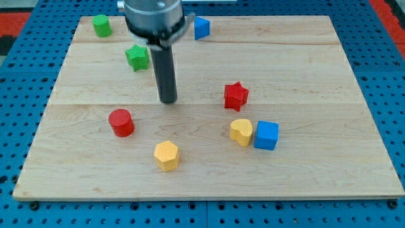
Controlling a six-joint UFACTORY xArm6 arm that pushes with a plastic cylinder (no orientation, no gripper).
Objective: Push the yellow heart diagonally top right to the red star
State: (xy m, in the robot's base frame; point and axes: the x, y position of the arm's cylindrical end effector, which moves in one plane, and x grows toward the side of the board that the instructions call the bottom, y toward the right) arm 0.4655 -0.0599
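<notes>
You see my arm end (pixel 154 18) as a broad grey metallic cylinder with a darker lower rim. From it hangs a straight, smooth, dark grey-black rod (pixel 166 69), round in section. My tip (pixel 168 100) is blunt and flat-ended. No cables, screws, markings discernible.

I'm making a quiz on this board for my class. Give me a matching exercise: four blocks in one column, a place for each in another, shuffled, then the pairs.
Blocks:
1. yellow heart
2. red star
3. red cylinder
4. green cylinder

Places:
A. the board's top left corner
B. touching the blue cube
C. down-left of my tip
D. just above the yellow heart

Pairs: 1-B, 2-D, 3-C, 4-A
</notes>
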